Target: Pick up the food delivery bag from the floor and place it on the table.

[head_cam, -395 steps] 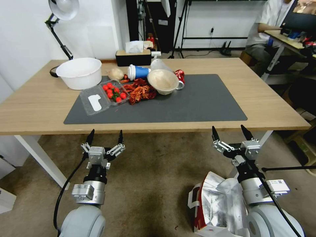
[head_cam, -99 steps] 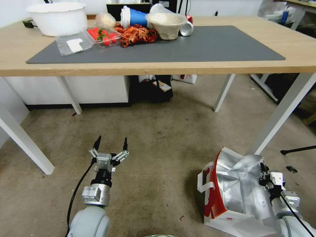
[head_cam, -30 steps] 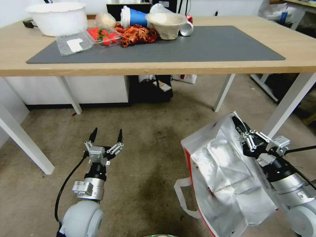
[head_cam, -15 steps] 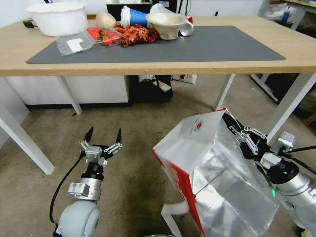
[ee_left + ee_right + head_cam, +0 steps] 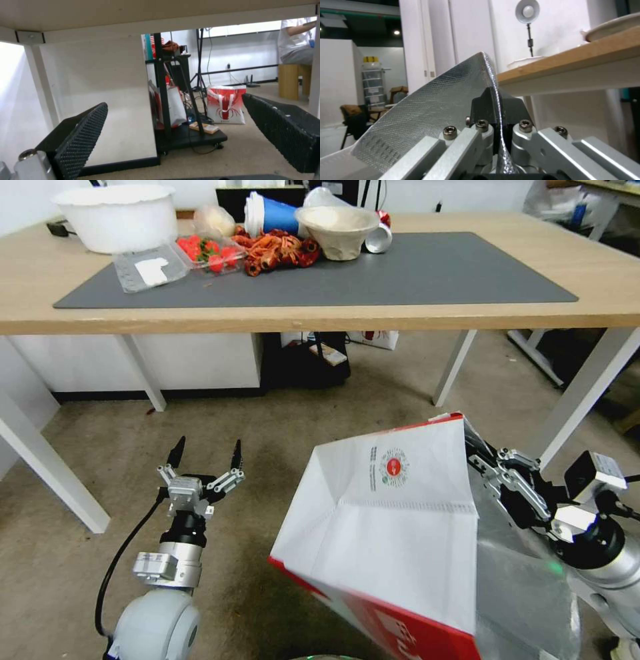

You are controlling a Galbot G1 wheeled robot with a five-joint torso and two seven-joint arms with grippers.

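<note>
Nearest, on the right: large white boxy food delivery bag (image 5: 393, 527) with red trim and silver foil lining, lifted clear of the stained grey-brown carpet floor (image 5: 320, 407), tilted, its foil rim pinched between the clamped fingers of the right gripper (image 5: 481, 457). On the left, low over the carpet: left gripper (image 5: 205, 455), fingers spread, holding nothing. Farther off: wide light-wood table (image 5: 400, 317) on white legs, carrying a dark grey mat (image 5: 427, 270).

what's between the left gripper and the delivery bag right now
Nothing: in the head view, bare floor separates the open left gripper from the food delivery bag, which the right gripper holds up by its foil edge.
</note>
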